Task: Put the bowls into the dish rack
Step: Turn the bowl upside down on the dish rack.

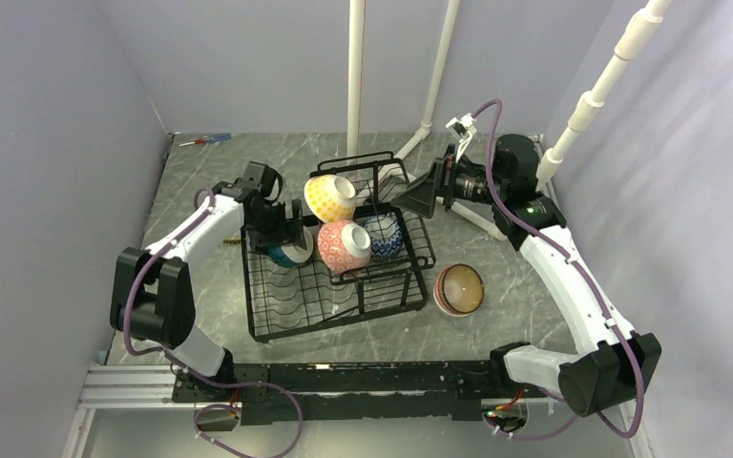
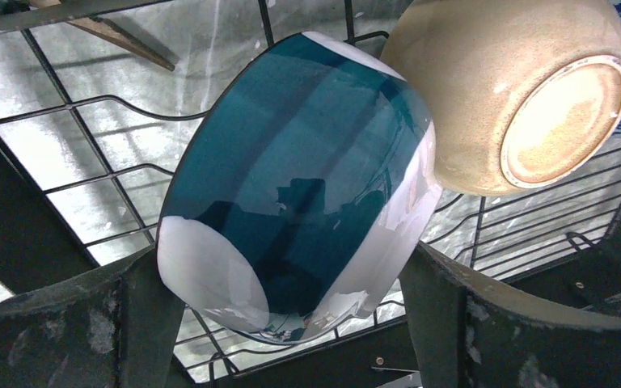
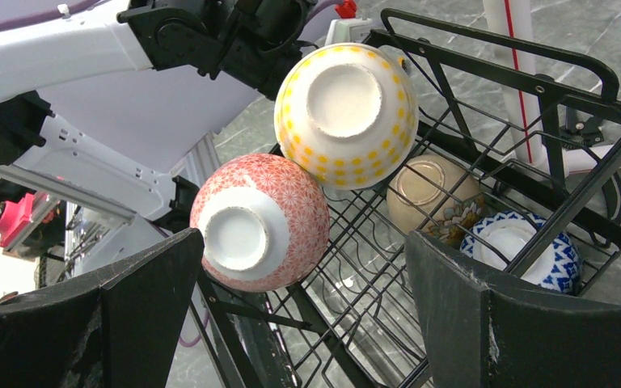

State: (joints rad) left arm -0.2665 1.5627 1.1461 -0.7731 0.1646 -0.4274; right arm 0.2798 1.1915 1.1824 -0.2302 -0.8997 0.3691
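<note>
The black wire dish rack (image 1: 344, 320) stands mid-table. A yellow dotted bowl (image 1: 329, 197) and a pink-red bowl (image 1: 344, 246) rest on its upper tier, foot outward, with a blue-white bowl (image 1: 382, 237) beside them. My left gripper (image 1: 282, 240) is open around a teal bowl (image 2: 307, 178) that stands on edge on the rack wires (image 2: 89, 105), next to a beige bowl (image 2: 525, 97). My right gripper (image 1: 420, 198) is open and empty at the rack's far right, facing the yellow bowl (image 3: 346, 113) and the pink-red bowl (image 3: 259, 222). A brown striped bowl (image 1: 459, 289) lies on the table right of the rack.
White poles (image 1: 355, 76) and their tripod feet stand behind the rack. A screwdriver (image 1: 205, 139) lies at the far left. Grey walls close in on both sides. The beige flowered bowl (image 3: 433, 194) and the blue-white bowl (image 3: 521, 246) sit low in the rack.
</note>
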